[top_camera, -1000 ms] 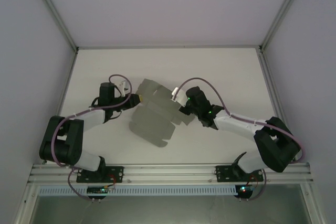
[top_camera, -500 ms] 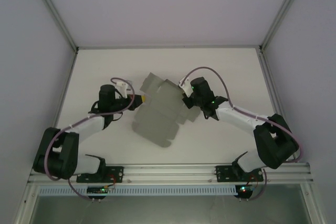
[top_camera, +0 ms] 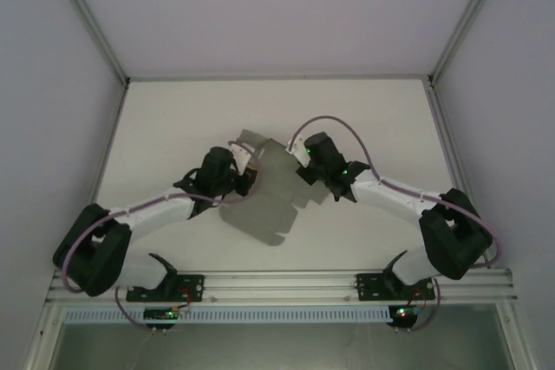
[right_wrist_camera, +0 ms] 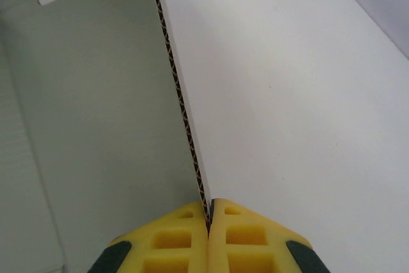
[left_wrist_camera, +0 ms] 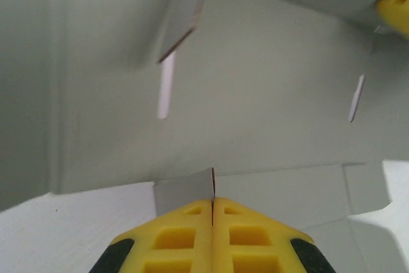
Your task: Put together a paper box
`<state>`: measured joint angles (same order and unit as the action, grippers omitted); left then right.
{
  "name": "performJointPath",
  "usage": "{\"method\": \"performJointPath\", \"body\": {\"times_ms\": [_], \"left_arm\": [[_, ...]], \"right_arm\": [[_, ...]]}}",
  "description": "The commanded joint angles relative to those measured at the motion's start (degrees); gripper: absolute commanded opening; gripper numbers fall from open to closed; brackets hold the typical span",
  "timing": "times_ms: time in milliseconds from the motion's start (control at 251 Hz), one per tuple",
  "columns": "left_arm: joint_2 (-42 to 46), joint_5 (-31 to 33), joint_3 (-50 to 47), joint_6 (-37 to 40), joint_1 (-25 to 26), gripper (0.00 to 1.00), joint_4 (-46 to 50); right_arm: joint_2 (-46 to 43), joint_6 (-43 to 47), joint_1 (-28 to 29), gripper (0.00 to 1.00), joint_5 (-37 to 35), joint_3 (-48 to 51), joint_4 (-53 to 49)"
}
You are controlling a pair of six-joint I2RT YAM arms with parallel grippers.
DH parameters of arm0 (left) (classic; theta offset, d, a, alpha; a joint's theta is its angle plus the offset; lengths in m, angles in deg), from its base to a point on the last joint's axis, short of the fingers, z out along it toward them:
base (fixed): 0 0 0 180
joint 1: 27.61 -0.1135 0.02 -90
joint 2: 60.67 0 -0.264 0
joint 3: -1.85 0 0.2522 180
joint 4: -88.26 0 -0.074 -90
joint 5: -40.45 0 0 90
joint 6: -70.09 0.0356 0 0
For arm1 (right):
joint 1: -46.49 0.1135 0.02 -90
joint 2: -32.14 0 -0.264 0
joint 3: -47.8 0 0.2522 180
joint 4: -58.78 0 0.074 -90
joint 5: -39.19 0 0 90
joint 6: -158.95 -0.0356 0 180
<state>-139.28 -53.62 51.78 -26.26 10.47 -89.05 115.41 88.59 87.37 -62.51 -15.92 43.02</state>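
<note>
The paper box (top_camera: 267,207) is a grey card sheet with several flaps, partly folded up at mid-table between the two arms. My left gripper (top_camera: 252,178) is at its left side, shut on a small grey flap (left_wrist_camera: 184,192) that sticks out from the yellow fingertips (left_wrist_camera: 212,204). Beyond them, the box's wide inner panel (left_wrist_camera: 268,107) has slots cut in it. My right gripper (top_camera: 299,165) is at the sheet's upper right edge, shut on a raised panel seen edge-on (right_wrist_camera: 182,113), its corrugated core showing, running up from the jaws (right_wrist_camera: 209,212).
The white table (top_camera: 173,119) stretches behind and to both sides of the box. Metal frame posts (top_camera: 95,32) and pale walls enclose it. The front rail (top_camera: 277,283) carries both arm bases. Bare tabletop (right_wrist_camera: 307,94) lies right of the raised panel.
My left arm has swung right, carrying its flap inward over the sheet. The right gripper has stayed nearly in place. The sheet now looks narrower and more folded.
</note>
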Motion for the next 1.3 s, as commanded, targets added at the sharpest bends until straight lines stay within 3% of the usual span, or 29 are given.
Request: {"method": "performJointPath", "body": {"times_ms": [0, 192, 291, 435, 503, 579, 655, 834, 1014, 1193, 1297], "left_arm": [[-4.63, 3.38, 2.37, 7.23, 4.45, 0.00, -1.01], [-10.43, 4.76, 3.56, 7.57, 7.33, 0.00, -3.44], [-10.98, 4.61, 3.49, 5.98, 7.44, 0.08, -4.56], [-8.08, 6.24, 2.38, 4.58, 7.35, 0.46, -5.12], [-5.59, 7.87, 2.12, 4.16, 7.13, 0.53, -3.48], [-1.16, 10.21, 1.01, 2.98, 6.68, 0.70, -1.50], [4.86, 8.99, -0.74, 1.00, 5.50, 1.00, -0.09], [17.94, 7.57, -2.93, -5.82, 0.20, 0.99, 3.11], [21.77, 6.19, 0.28, -12.95, -7.74, 1.00, 9.28], [18.64, 4.81, 2.05, -18.98, -13.33, 1.00, 12.34], [16.82, 3.73, 2.86, -20.54, -16.20, 1.00, 12.83]], "right_arm": [[-0.38, 4.93, 2.65, 0.00, -1.95, -0.41, 3.91], [-0.47, 6.27, 3.16, 0.00, -2.43, -0.45, 4.03], [-0.50, 6.76, 3.20, 0.00, -2.36, -0.28, 3.52], [-0.58, 8.54, 2.79, 0.00, -2.68, 0.11, 3.40], [-0.56, 9.64, 2.31, 0.00, -2.45, 0.60, 4.38], [-0.36, 10.61, 1.68, 0.00, -2.56, 1.17, 5.77], [-0.08, 12.35, 1.09, 0.00, -2.71, 1.21, 6.03], [1.67, 19.91, 0.22, 0.00, -4.63, 1.19, 10.26], [5.38, 38.31, 1.98, 0.00, -10.12, 3.05, 23.59], [13.01, 57.35, 5.04, 0.00, -15.12, 7.27, 50.40], [18.14, 63.67, 5.74, 0.00, -16.10, 8.81, 63.49]]}}
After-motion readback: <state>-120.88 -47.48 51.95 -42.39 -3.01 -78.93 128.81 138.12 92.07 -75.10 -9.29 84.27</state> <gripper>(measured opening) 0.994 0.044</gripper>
